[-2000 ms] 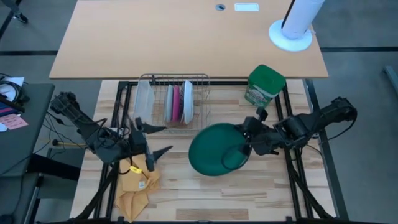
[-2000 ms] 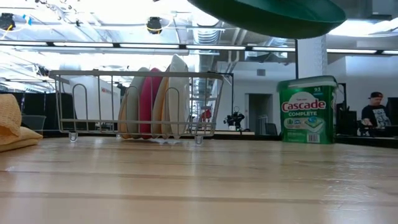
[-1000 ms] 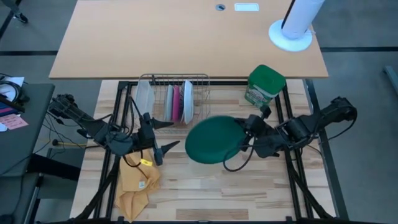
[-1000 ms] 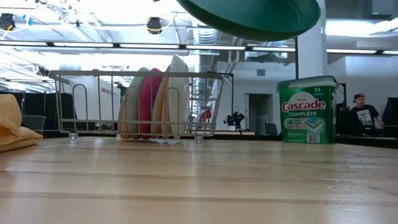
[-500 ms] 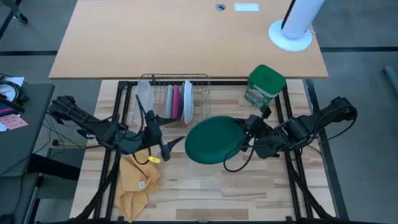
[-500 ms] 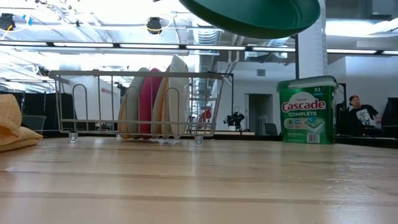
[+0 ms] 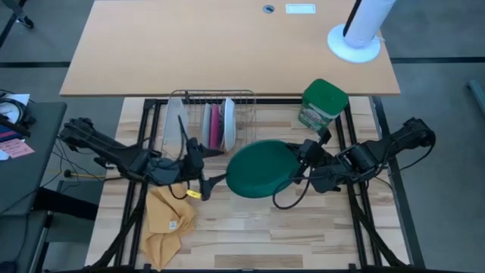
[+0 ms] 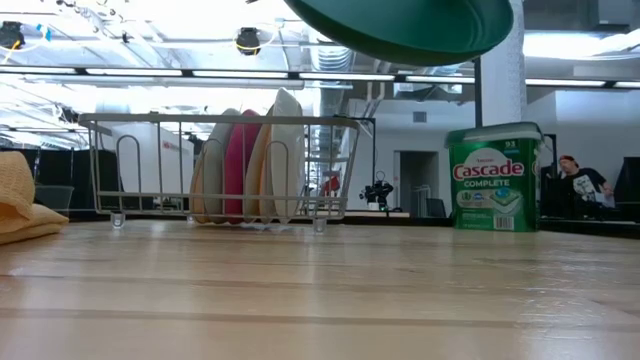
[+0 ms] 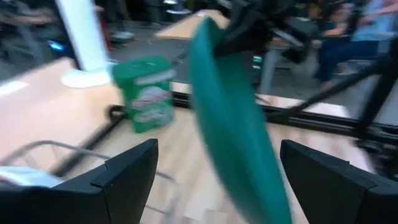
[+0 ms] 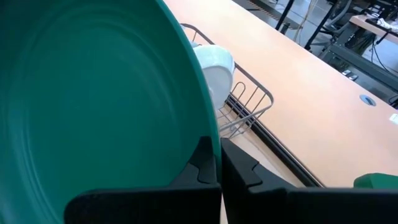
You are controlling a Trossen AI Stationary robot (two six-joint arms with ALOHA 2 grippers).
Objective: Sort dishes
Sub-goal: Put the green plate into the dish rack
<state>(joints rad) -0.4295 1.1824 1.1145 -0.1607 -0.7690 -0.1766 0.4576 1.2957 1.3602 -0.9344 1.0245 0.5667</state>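
A large dark green plate (image 7: 261, 168) hangs above the table's middle; it also shows at the top of the low view (image 8: 400, 25). My right gripper (image 7: 297, 173) is shut on its right rim. My left gripper (image 7: 220, 164) is open just left of the plate, a finger on either side of the left rim without touching; in the left wrist view (image 9: 217, 149) the plate (image 9: 236, 124) stands edge-on between the fingers. Small grey, pink and white plates (image 7: 217, 125) stand on edge in a wire rack (image 8: 220, 165). My right gripper pinches the green plate's rim (image 10: 208, 134) between its two fingers (image 10: 239, 165), on the side toward the table's right. The fingers come about level from the right. The plate is lifted clear of the table, its green face toward the wrist camera.
A frosted container (image 7: 174, 121) stands at the rack's left end. A green canister (image 7: 324, 105) stands at the far right. A yellow cloth (image 7: 167, 220) lies at the near left. Bare wood lies in front of the plate.
My left gripper has gone toward the table's right, up to the green plate's left rim, its fingers staying open. The plate has stayed held in the air by my right gripper, nearly still.
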